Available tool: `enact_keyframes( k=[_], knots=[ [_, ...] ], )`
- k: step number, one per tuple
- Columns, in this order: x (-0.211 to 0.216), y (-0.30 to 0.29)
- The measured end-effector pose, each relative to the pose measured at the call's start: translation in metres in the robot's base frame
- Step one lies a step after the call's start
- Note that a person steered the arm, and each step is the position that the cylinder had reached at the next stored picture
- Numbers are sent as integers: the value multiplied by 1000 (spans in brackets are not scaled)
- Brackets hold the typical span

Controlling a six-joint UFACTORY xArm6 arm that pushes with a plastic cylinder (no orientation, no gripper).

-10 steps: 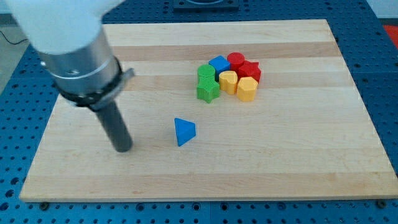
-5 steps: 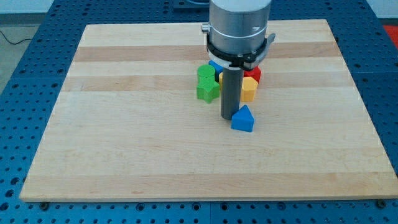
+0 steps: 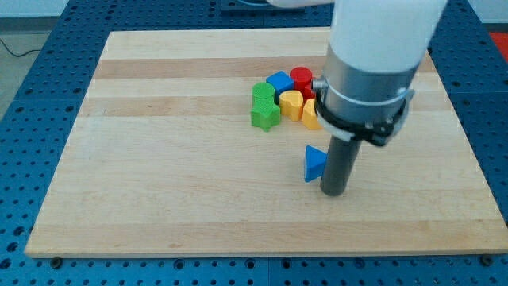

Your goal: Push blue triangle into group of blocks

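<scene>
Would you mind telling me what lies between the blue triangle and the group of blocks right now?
Nothing: the camera view shows only bare board between the blue triangle and the group of blocks toward the view's top. My tip sits at the triangle's right, lower side.

Block count on the wooden board (image 3: 159,159): eight blocks showing, in four colours.

Blue, two: one blue triangle (image 3: 314,163) lying apart, below the cluster toward the view's bottom, and one blue block (image 3: 279,82) on the cluster's top edge. Green, two: a green block (image 3: 263,94) at the cluster's left, and a green star-like block (image 3: 265,117) just below it. Yellow, two: a yellow block (image 3: 291,103) in the cluster's middle and another yellow block (image 3: 310,115) to its right, half hidden by the arm. Red, two: a red round block (image 3: 301,77) at the cluster's top, and a second red block (image 3: 309,93) just below it, partly hidden.
</scene>
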State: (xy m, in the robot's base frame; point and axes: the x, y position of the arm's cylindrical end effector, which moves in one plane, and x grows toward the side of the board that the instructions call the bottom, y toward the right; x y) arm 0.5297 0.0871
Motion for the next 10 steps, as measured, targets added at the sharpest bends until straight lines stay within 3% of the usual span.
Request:
enact_keyframes(
  k=[1, 3, 5, 10],
  knots=[
    [-27, -28],
    [-10, -51],
    [-52, -53],
    [-78, -34]
  ],
)
